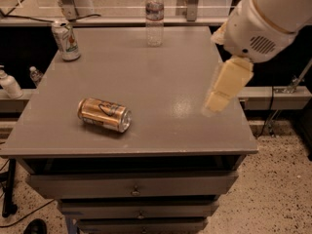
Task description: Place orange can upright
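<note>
The orange can (104, 114) lies on its side on the grey table top (161, 77), near the front left, with its silver end facing right and toward the front. My gripper (217, 101) hangs from the white arm (265, 18) over the table's right side. It is well to the right of the can, apart from it, and holds nothing that I can see.
A white can with green and red marks (66, 40) stands upright at the back left corner. A clear water bottle (154, 16) stands at the back middle. Drawers (134, 189) sit under the table top. Small bottles (9, 84) stand on a ledge at left.
</note>
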`<move>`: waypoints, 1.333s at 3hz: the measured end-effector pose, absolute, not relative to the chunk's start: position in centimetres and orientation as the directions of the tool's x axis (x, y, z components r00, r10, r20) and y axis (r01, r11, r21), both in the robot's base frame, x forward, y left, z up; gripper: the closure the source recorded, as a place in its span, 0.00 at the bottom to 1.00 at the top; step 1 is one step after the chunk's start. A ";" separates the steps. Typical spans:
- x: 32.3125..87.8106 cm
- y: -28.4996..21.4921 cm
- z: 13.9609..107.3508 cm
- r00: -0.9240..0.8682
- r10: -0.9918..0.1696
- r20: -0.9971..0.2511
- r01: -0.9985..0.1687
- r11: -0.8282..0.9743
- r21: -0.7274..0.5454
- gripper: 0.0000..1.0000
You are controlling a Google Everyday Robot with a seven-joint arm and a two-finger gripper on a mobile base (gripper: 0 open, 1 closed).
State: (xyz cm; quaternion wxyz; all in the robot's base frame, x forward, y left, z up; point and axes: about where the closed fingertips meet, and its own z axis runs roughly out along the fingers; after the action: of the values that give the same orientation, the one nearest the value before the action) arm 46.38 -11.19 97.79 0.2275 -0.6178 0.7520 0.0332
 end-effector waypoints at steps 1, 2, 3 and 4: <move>46.5 -4.5 97.5 -0.103 -0.875 -0.474 -0.960 0.212 -0.183 0.00; 45.9 1.3 95.7 -0.099 -0.845 -0.526 -0.975 0.189 -0.119 0.00; 45.6 6.0 93.5 -0.107 -0.827 -0.552 -0.983 0.173 -0.068 0.00; 46.5 9.5 91.1 -0.113 -0.829 -0.548 -0.985 0.167 -0.051 0.00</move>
State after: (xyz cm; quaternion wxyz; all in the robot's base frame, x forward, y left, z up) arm 46.51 9.55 91.11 0.2346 -0.6235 0.7271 0.1660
